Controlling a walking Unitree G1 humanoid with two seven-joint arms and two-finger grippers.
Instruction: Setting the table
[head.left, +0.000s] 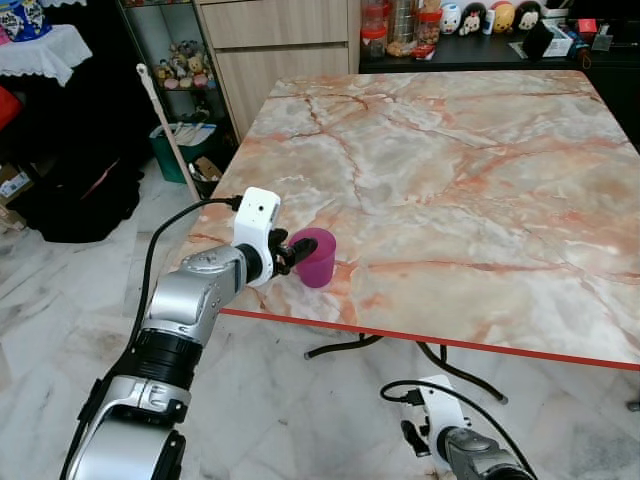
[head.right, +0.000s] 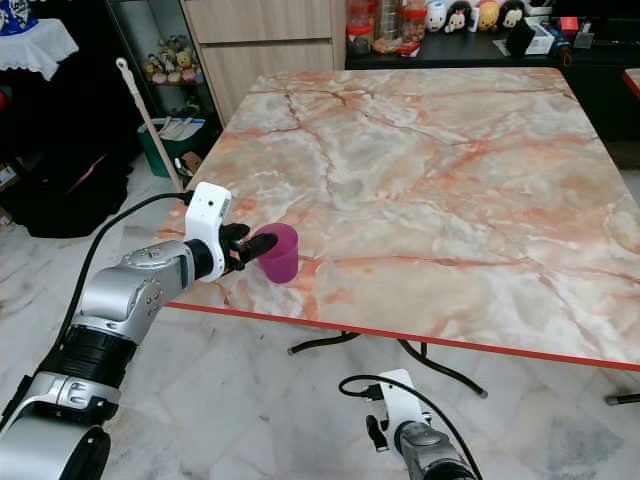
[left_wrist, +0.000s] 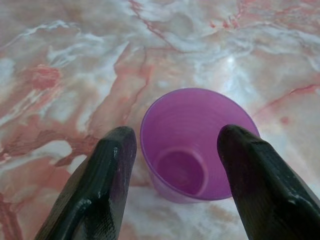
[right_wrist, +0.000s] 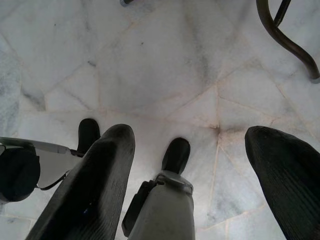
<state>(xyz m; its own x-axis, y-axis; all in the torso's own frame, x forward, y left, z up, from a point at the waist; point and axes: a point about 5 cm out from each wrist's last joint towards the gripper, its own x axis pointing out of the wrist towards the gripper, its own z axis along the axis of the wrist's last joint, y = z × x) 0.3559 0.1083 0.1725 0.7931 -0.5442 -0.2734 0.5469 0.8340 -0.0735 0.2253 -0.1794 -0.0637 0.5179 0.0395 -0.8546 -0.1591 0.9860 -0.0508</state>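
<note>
A purple plastic cup (head.left: 318, 255) stands upright and empty on the marble table (head.left: 450, 150), close to its front left corner. My left gripper (head.left: 296, 250) reaches in from the left at cup height. In the left wrist view its two black fingers (left_wrist: 107, 170) stand open on either side of the cup (left_wrist: 195, 145); one is clearly apart from the cup wall, the other sits right at the rim. My right gripper (right_wrist: 200, 135) hangs idle below the table's front edge, open, over the marble floor.
The table's red front edge (head.left: 430, 340) runs just below the cup. Black curved table legs (head.left: 445, 360) stand underneath. A broom handle (head.left: 165, 120), a shelf of figurines (head.left: 182, 65) and a black bag (head.left: 80, 200) lie to the left. A wooden cabinet (head.left: 280, 40) stands behind.
</note>
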